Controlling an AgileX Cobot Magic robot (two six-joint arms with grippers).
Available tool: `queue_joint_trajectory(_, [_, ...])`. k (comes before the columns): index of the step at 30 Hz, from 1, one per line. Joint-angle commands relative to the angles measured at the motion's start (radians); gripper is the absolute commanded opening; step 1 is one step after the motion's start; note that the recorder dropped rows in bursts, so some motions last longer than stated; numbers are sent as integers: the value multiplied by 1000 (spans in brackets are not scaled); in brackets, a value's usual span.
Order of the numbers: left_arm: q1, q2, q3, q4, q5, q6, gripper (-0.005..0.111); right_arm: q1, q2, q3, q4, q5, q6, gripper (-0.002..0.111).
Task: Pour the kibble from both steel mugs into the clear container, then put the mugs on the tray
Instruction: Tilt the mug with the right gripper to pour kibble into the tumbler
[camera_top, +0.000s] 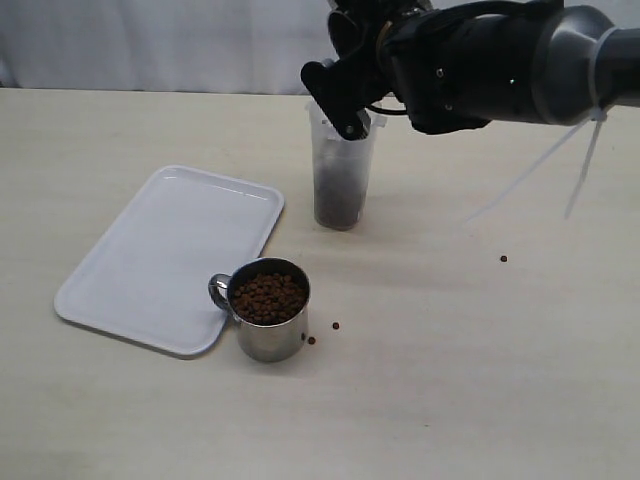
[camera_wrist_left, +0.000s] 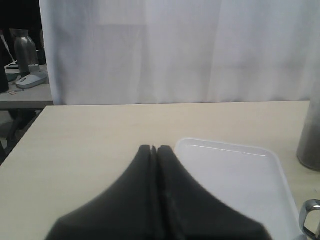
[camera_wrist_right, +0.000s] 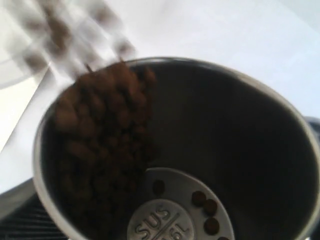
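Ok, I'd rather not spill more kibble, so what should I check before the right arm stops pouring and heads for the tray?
1. Held mug emptied: not ok, a heap of kibble is inside.
2. Pour landing in the clear container: cannot tell, the right hand hides the rim.
3. Table free of spills: not ok, stray pellets lie near the second mug.
4. Second mug upright and full: ok.
5. Tray free for mugs: ok.
6. Left hand out of the way: ok, shut, holding nothing.
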Motion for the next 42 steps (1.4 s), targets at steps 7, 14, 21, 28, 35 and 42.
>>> queue_joint_trajectory(7, [-3, -1, 1, -1, -5, -11, 0, 3, -5, -11, -16, 64, -11, 5])
queue_joint_trajectory(14, [-3, -1, 1, -1, -8, -11, 0, 23, -5, -2, -16, 88, -3, 5])
queue_joint_trajectory(21, [-3, -1, 1, -1, -8, -11, 0, 37, -5, -2, -16, 79, -56, 5])
queue_joint_trajectory(28, [-3, -1, 1, -1, -8, -11, 0, 37, -5, -2, -16, 24, -299, 5])
queue_joint_trajectory(35, [-3, -1, 1, -1, -3, -11, 0, 37, -5, -2, -16, 21, -392, 5])
queue_joint_trajectory(42, [-3, -1, 1, -1, -5, -11, 0, 37, -5, -2, -16, 21, -437, 5])
